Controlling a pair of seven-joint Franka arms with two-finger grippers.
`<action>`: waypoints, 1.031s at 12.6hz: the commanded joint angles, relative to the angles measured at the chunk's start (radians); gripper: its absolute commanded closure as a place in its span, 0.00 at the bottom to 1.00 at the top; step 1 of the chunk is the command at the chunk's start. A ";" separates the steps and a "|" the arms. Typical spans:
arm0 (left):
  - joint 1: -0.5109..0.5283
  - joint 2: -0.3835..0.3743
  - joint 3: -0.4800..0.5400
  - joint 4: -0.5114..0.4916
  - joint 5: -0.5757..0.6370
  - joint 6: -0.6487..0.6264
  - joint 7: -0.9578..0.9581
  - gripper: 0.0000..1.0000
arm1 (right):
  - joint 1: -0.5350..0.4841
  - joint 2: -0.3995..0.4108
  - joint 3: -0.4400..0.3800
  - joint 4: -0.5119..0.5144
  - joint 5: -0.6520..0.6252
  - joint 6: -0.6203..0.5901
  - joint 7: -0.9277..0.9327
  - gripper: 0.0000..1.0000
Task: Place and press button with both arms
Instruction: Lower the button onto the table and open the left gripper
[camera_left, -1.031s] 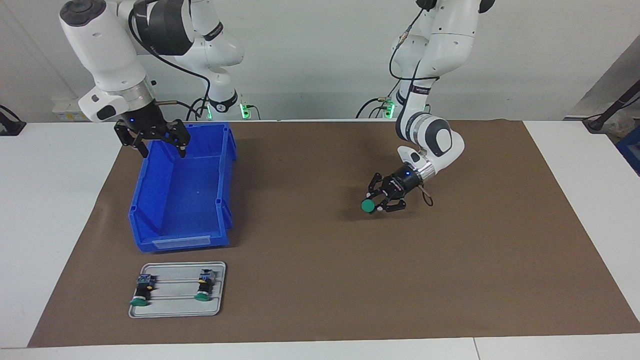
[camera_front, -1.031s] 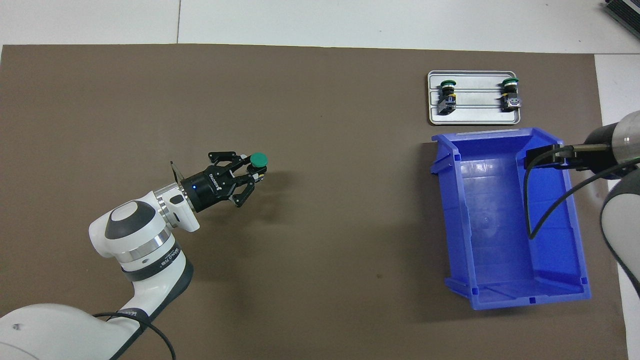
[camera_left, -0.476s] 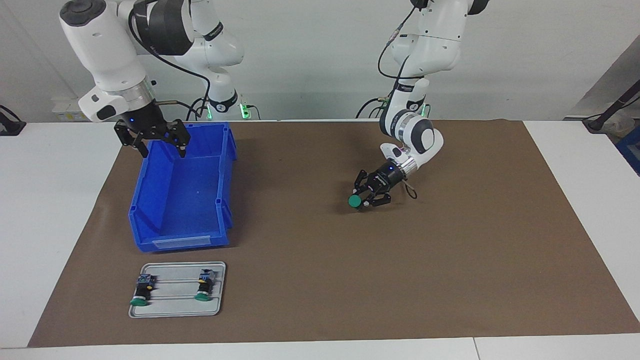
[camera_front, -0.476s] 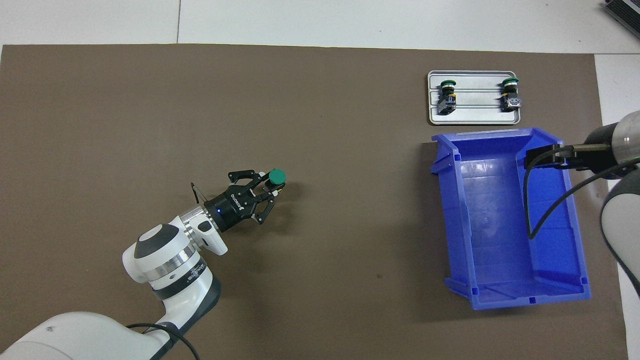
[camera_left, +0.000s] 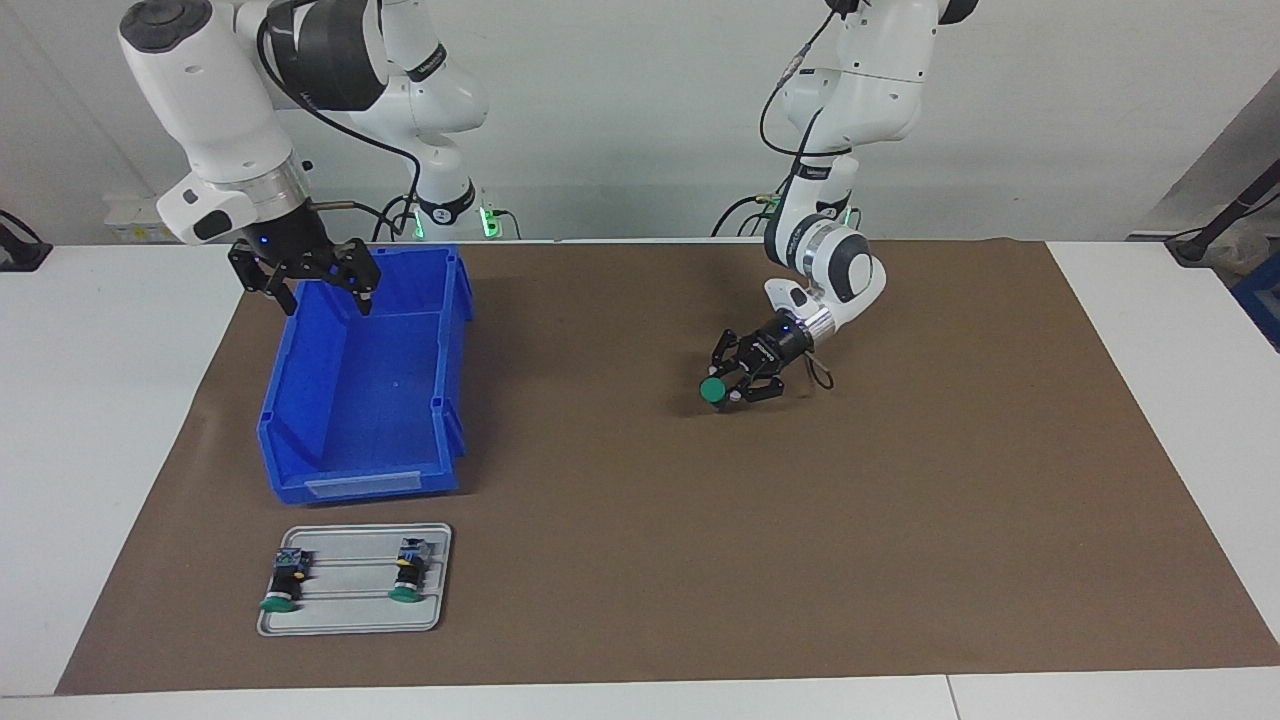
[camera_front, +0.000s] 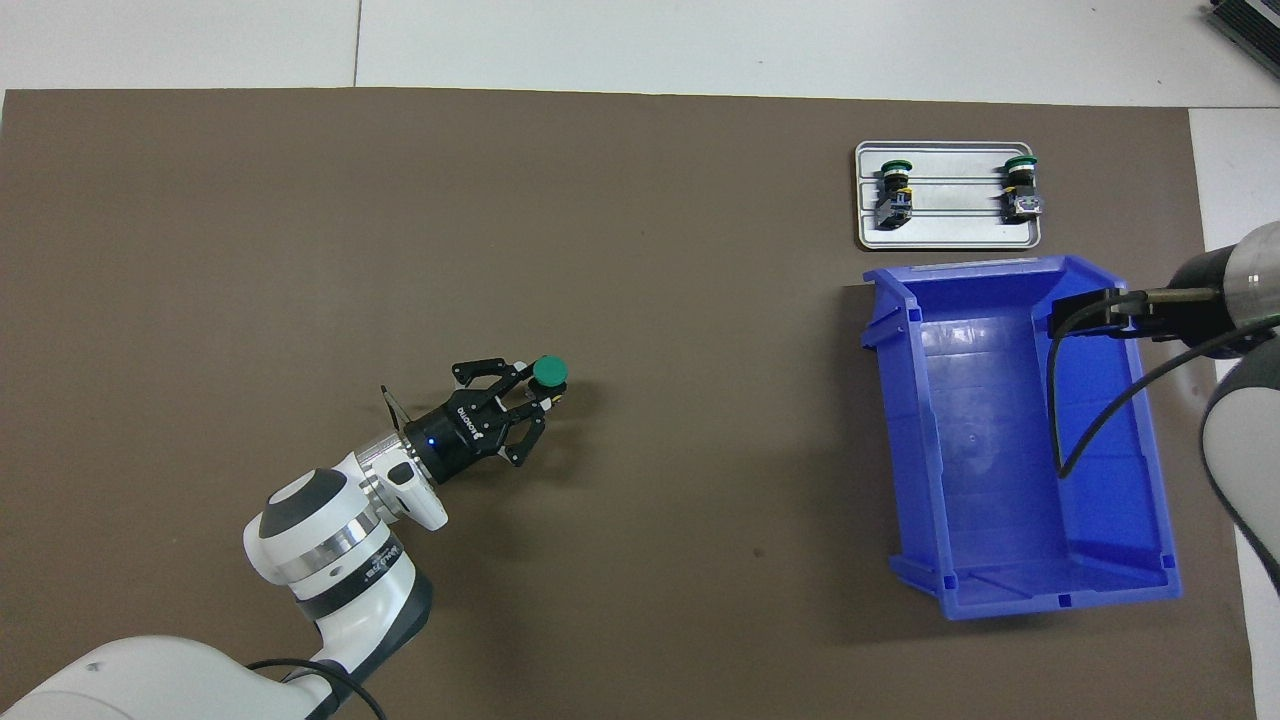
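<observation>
My left gripper (camera_left: 730, 387) (camera_front: 533, 386) is shut on the button (camera_left: 712, 390) (camera_front: 548, 371), gripping its black body. The round green cap sticks out past the fingertips, pointing away from the robots. Gripper and button hang low over the brown mat (camera_left: 900, 520) near the table's middle, with their shadow close beneath. My right gripper (camera_left: 305, 288) stands open with nothing in it. It waits above the rim of the blue bin (camera_left: 365, 487) (camera_front: 905, 440) toward the bin's end nearest the tray. In the overhead view its fingers, wrist and cable show.
A grey tray (camera_left: 350, 612) (camera_front: 950, 235) lies farther from the robots than the bin. On it lie two more green-capped buttons (camera_left: 282, 585) (camera_left: 408, 575). Bin and tray sit at the right arm's end of the table.
The left gripper carried the button toward the right arm's end and nearer to the robots, turning its wrist. The right arm has not moved.
</observation>
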 joint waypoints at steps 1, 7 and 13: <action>0.002 -0.033 0.005 -0.069 -0.038 -0.030 0.158 1.00 | -0.006 -0.007 0.003 -0.006 0.019 0.001 -0.025 0.01; 0.035 -0.040 0.007 -0.079 -0.026 -0.050 0.166 0.36 | -0.006 -0.007 0.003 -0.006 0.019 0.001 -0.025 0.01; 0.047 -0.048 0.007 -0.100 0.003 -0.047 0.159 0.39 | -0.006 -0.007 0.003 -0.006 0.019 0.001 -0.025 0.01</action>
